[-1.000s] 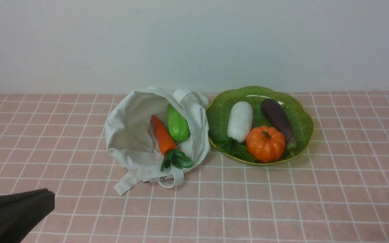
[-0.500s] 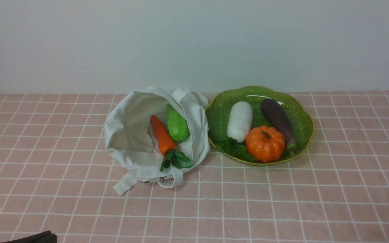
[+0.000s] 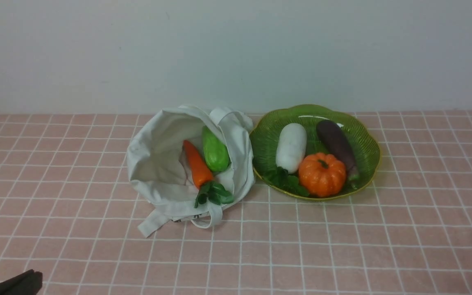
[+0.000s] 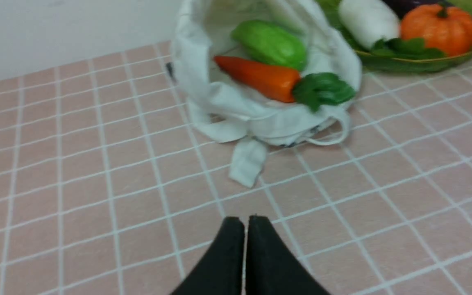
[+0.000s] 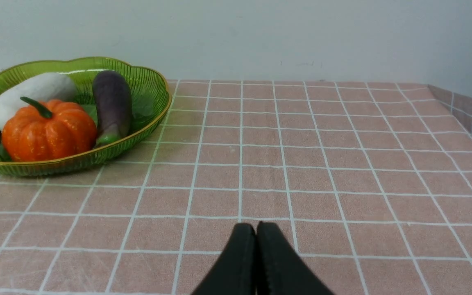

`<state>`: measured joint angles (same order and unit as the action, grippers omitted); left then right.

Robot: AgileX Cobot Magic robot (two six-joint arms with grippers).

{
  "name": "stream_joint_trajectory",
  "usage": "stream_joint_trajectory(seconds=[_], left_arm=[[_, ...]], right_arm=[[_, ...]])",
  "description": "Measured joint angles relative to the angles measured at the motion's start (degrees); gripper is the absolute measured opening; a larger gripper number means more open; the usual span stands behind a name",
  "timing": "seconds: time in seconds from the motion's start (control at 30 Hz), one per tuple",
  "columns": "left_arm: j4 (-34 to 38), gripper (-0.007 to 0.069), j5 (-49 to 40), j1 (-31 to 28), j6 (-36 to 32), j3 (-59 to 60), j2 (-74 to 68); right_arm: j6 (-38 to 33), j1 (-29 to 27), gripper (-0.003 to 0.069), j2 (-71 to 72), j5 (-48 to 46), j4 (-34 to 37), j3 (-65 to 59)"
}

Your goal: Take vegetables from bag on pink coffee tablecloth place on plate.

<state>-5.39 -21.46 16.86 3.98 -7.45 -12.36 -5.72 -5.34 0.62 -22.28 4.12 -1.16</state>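
At ctr-left of front view, tote bag (image 3: 154, 164) holds carrot (image 3: 197, 166) & light-green gourd (image 3: 215, 153); eggplant (image 3: 336, 143) lies in green dish (image 3: 366, 141), ctr-right. Left gripper (image 4: 245, 223), right gripper (image 5: 256, 229): both pressed together, empty.

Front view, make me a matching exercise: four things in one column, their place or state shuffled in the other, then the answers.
1. carrot
2. eggplant
3. left gripper
4. plate

A. shut, holding nothing
B. on the tablecloth, right of the bag
C. in the bag, beside the gourd
D. in the plate, beside the pumpkin

Pairs: 1-C, 2-D, 3-A, 4-B.
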Motion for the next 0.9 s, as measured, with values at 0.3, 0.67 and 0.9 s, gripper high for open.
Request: stream_joint_trajectory(seconds=[0.3, 0.67, 0.9], left_arm=[[-0.20, -0.0005, 0.11, -12.26, -0.01, 6.80, 10.25], [-0.20, -0.0005, -0.39, -12.22, 0.91, 9.07, 12.96], [-0.20, -0.0005, -0.44, -8.97, 0.95, 9.07, 12.96]], right_arm=[[0.00, 0.00, -0.0015, 0.00, 0.00, 0.00, 0.00], [0.00, 0.00, -0.0015, 0.00, 0.00, 0.00, 0.00], [0.00, 0.00, -0.0015, 0.00, 0.00, 0.00, 0.00]])
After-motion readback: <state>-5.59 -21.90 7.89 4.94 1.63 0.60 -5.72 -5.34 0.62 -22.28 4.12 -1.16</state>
